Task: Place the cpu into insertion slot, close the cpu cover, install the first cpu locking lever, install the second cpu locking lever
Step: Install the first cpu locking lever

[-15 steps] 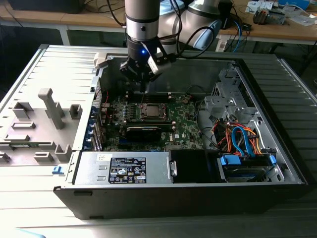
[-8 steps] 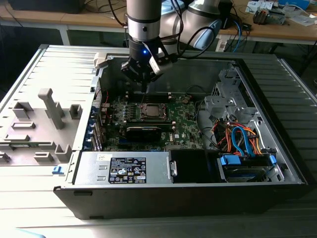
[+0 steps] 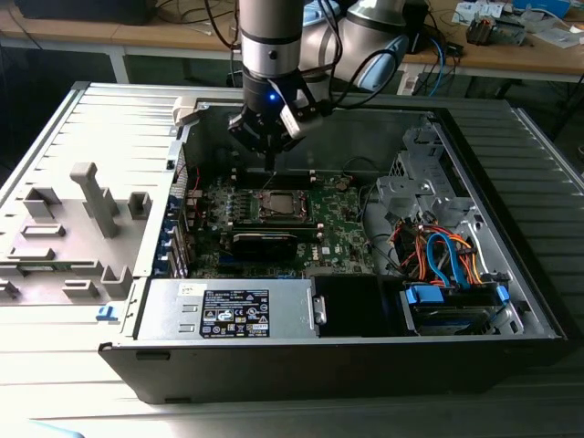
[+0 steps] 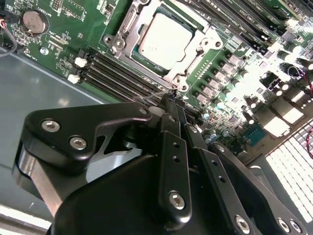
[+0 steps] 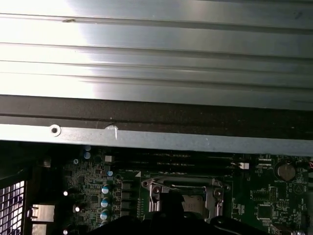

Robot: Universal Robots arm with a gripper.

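Note:
The cpu point(image 4: 164, 36) with its grey metal top lies flat in the insertion slot point(image 4: 116, 44) on the green motherboard. The silver cpu cover point(image 4: 194, 59) lies down around it, its window showing the chip. My gripper point(image 4: 170, 100) hovers just off one corner of the socket, its two black fingers point(image 4: 172, 147) pressed together with nothing seen between them. A thin metal rod point(image 4: 149, 96) slants up from the socket toward the fingertips. In the exterior view the gripper point(image 3: 271, 167) points down just behind the cpu point(image 3: 279, 204). The first wrist view shows the cover point(image 5: 183, 185) over the cpu point(image 5: 193, 204).
Black memory slots point(image 4: 112, 73) run beside the socket, with a coin battery point(image 4: 35, 20) farther off. A long black block point(image 3: 265, 242) sits in front of the socket. The power supply point(image 3: 228, 310) and cabled drive cage point(image 3: 447, 260) fill the case front. The case wall point(image 5: 156, 137) stands close behind.

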